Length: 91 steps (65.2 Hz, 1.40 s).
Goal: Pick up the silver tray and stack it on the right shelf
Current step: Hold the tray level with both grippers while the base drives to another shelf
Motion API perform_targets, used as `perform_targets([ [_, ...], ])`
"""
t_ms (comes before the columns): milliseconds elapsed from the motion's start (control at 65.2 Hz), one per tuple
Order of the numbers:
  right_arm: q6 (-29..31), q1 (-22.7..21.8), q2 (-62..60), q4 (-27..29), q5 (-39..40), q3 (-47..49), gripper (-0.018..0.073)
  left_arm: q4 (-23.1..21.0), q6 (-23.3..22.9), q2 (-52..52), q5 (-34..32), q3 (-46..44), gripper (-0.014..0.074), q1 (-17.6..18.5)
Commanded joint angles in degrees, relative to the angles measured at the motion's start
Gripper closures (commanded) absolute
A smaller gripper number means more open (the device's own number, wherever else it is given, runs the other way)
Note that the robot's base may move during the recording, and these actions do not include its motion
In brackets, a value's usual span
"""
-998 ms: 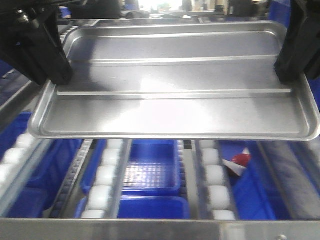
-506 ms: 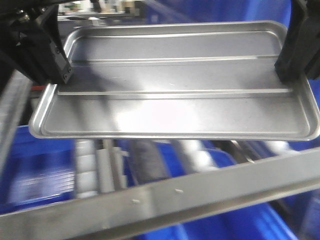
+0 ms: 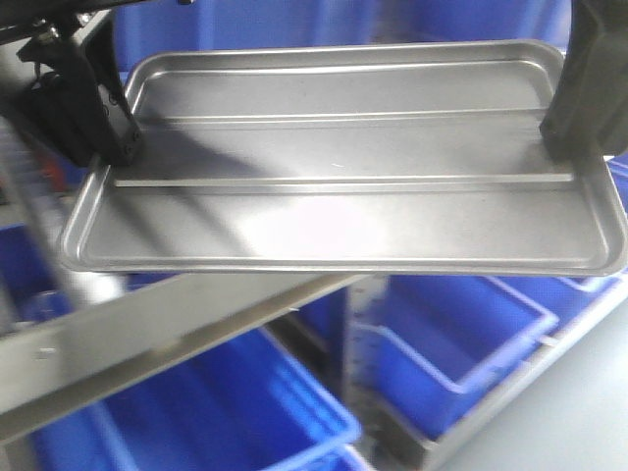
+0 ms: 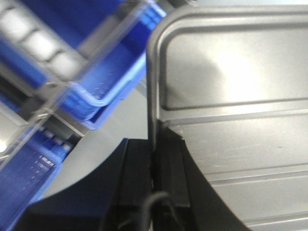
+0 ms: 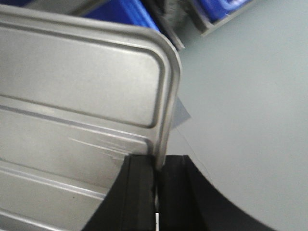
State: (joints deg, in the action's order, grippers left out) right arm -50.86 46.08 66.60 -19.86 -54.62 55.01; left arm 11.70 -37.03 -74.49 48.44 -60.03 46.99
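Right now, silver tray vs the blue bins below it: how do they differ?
The silver tray is shallow, shiny metal; the blue bins are deep plastic. The tray is held aloft, left gripper and right gripper clamped on its short rims; the bins sit below, ungripped. Both are rectangular and open-topped.

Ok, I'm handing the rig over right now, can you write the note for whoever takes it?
Left gripper: shut on one short rim of the silver tray.
Right gripper: shut on the opposite short rim.
Tray: in the air, roughly level, above a steel bar and blue bins, resting on nothing.
Done: tray grabbed and lifted.
Left: carry it to the right shelf (not clearly in view), set it down, open both grippers.
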Motion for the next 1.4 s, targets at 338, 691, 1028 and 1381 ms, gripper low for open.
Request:
perform_targets([
  [338, 1.1, 0.2, -1.5, -2.5, 3.0, 1.5, 0.0502, 0.8, 0.8, 1.9, -2.4, -1.8, 0.0691, 0.7],
  [691, 1.1, 0.2, -1.6, -2.5, 2.9, 1.5, 0.0502, 0.8, 0.8, 1.9, -2.4, -1.8, 0.0691, 0.7],
  [1028, 1.1, 0.2, -1.6, -2.5, 2.9, 1.5, 0.0502, 0.8, 0.8, 1.9, -2.4, -1.8, 0.0691, 0.7],
  [1381, 1.1, 0.2, -1.6, -2.5, 2.9, 1.5, 0.0502, 0.8, 0.8, 1.9, -2.4, -1.8, 0.0691, 0.7],
])
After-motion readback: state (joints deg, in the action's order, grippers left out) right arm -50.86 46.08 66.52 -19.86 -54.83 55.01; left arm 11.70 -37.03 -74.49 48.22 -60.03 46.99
